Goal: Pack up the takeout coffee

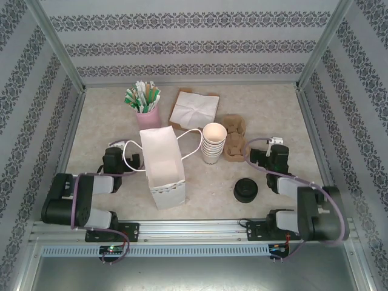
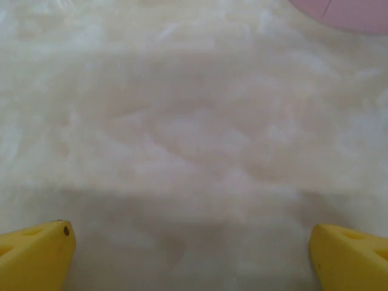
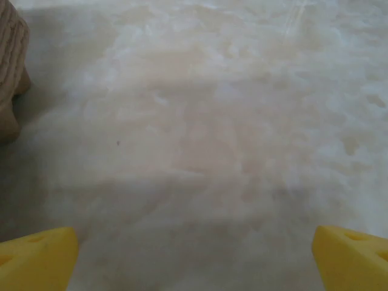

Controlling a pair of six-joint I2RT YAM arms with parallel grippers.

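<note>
Packing has not begun: the left gripper (image 2: pixel 191 242) and right gripper (image 3: pixel 194 245) hang spread wide and empty over bare table (image 1: pixel 273 106), either side of the open white paper bag (image 1: pixel 162 167) near the front edge. The takeout coffee seems not yet assembled. Lidless paper cups (image 1: pixel 213 142) stand stacked mid-table and black lids (image 1: pixel 245 191) sit right of the bag, so the next move probably calls for separating one cup cleanly.

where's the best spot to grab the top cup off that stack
Probably by its rim, from straight above, one finger inside and one outside: the top cup stands upright, mouth open, nested in the stack so little sidewall shows.
</note>
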